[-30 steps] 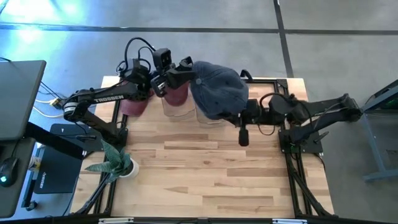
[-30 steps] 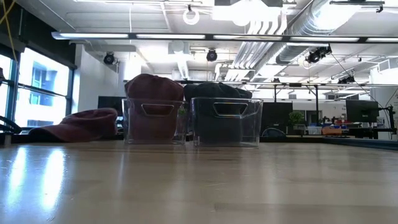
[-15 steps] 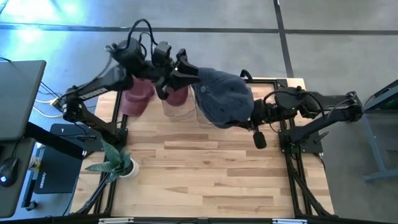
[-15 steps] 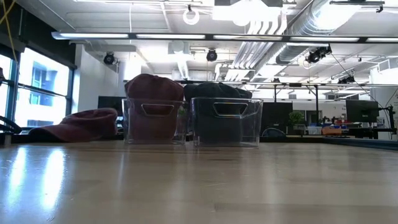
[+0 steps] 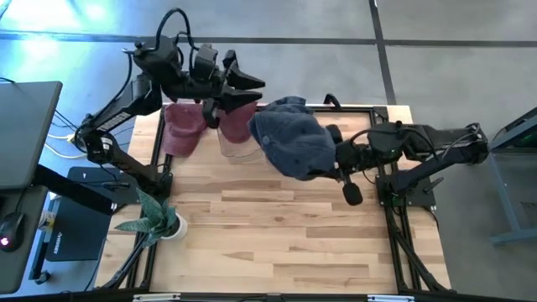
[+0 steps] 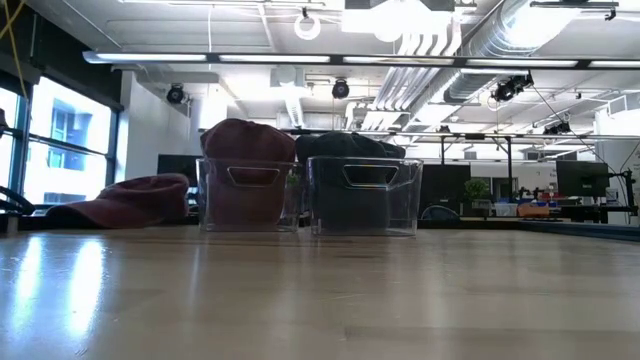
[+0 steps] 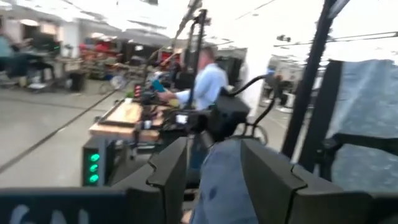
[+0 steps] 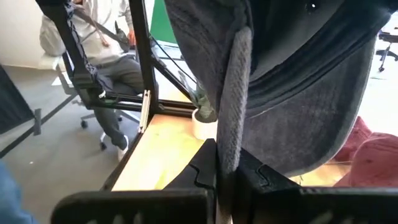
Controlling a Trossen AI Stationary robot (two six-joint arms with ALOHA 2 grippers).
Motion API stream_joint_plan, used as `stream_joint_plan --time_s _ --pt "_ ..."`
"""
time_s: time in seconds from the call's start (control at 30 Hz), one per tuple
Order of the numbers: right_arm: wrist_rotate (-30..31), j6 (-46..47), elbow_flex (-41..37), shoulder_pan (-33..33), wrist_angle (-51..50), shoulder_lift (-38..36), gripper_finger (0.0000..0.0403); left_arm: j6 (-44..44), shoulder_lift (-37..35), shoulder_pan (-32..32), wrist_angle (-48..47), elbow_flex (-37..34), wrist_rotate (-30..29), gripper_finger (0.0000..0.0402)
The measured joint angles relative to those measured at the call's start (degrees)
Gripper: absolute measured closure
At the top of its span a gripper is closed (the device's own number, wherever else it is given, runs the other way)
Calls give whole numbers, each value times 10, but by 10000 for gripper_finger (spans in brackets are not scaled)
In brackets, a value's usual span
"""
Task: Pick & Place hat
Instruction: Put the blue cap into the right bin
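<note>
Left fingers (image 5: 252, 83) now released and raised off the blue hat (image 5: 289, 143); right fingers (image 8: 227, 168) clenched on its brim.

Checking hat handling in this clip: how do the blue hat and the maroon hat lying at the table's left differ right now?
The blue hat hangs in the air, pinched by the right gripper; the maroon hat lies on the table, untouched. The blue hat hangs by its edge; the maroon hat rests beside the clear bins. Both are soft caps.
</note>
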Motion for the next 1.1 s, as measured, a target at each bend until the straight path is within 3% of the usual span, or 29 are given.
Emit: stream_joint_plan --time_s 0.3,0.47,0.57,0.67,0.87,1.1 --pt "-3 3 0 -18 -2 6 394 -31 89 -18 17 0 -50 336" --pt "-5 16 0 -17 -4 5 392 -76 100 5 18 1 134 392" --pt "-7 34 0 -17 -22 4 388 -112 111 1 15 -1 269 394" --pt "-6 42 0 -17 -38 4 390 -136 121 -25 28 -2 342 391" --pt "-11 42 0 -17 -39 3 393 -150 128 -83 22 -2 363 400" --pt "-6 54 0 -18 -38 -2 389 -119 136 -74 15 7 252 401"
